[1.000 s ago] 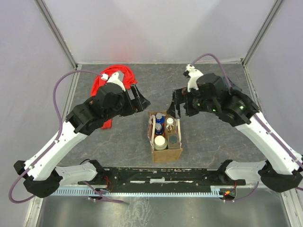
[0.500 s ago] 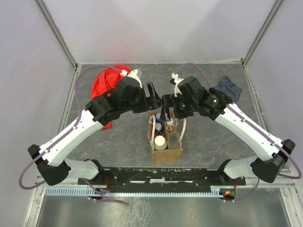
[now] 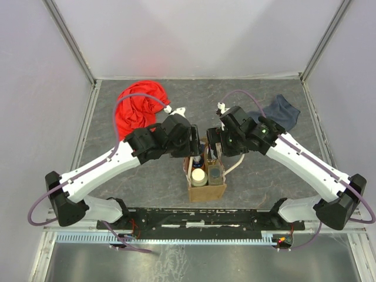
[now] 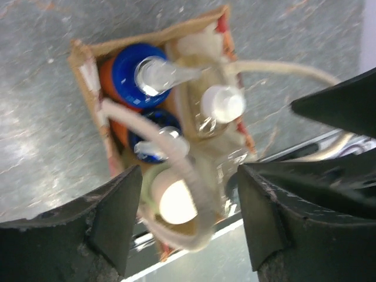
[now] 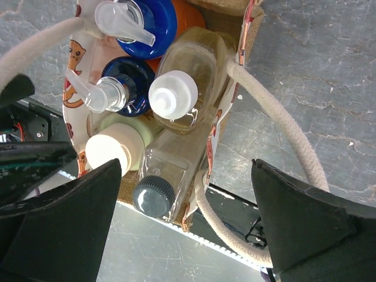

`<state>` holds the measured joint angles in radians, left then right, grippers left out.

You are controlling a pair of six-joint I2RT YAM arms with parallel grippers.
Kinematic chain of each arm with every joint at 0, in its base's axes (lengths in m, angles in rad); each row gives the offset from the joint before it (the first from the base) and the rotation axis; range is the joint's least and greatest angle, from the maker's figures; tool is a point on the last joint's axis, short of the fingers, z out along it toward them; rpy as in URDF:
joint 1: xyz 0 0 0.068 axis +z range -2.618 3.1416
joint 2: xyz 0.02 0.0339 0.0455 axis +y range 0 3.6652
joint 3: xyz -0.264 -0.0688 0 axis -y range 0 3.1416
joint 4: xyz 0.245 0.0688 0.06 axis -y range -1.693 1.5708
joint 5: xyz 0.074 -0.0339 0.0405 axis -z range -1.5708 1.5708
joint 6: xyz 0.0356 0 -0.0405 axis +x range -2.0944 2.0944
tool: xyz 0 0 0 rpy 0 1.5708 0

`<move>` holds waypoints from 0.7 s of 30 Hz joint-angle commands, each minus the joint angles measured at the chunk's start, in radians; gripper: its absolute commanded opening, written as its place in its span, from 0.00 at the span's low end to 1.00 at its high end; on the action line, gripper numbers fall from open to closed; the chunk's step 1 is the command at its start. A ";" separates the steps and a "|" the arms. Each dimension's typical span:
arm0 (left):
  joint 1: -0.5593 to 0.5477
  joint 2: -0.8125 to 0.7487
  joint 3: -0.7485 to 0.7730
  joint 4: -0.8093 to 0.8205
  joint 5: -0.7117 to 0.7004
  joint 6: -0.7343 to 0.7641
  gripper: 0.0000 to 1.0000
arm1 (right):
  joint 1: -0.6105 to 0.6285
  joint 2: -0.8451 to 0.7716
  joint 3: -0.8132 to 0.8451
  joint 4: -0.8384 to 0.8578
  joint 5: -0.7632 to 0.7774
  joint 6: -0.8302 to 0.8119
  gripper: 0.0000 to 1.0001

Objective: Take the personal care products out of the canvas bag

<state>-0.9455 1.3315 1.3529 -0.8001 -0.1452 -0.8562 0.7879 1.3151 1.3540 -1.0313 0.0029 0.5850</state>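
The canvas bag (image 3: 207,191) stands upright on the table with its top open. It holds two orange bottles with blue tops (image 5: 147,20) (image 5: 132,82), a slim amber bottle (image 5: 188,70), a beige white-capped bottle (image 5: 108,153) and a clear squarish dark-capped bottle (image 5: 154,197). My left gripper (image 3: 195,148) is open above the bag's left side, and a cream handle (image 4: 191,176) arches over the beige bottle (image 4: 176,202) between its fingers. My right gripper (image 3: 214,147) is open above the bag's right side, over the dark-capped bottle. Neither holds anything.
A red cloth (image 3: 138,108) lies at the back left. A dark blue-grey cloth (image 3: 281,110) lies at the back right. The bag's right handle (image 3: 235,164) hangs out onto the table. The arms' black base rail (image 3: 205,220) runs just in front of the bag.
Both arms have swung inward and down from either side, and their grippers now meet above the bag. The bag's right handle has flopped outward to the right.
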 commanded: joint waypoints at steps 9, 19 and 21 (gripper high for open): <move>-0.008 -0.180 -0.133 -0.150 -0.164 -0.098 0.03 | 0.005 -0.013 -0.010 0.060 0.068 0.018 1.00; -0.008 -0.204 -0.222 -0.111 -0.141 -0.118 0.03 | 0.005 0.096 0.006 0.158 0.040 -0.010 0.36; -0.007 -0.211 -0.231 -0.111 -0.144 -0.122 0.03 | 0.006 0.115 0.013 0.160 0.043 -0.011 0.38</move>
<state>-0.9539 1.1481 1.1381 -0.9363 -0.2687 -0.9310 0.7898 1.3937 1.3399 -0.9325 0.0471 0.5827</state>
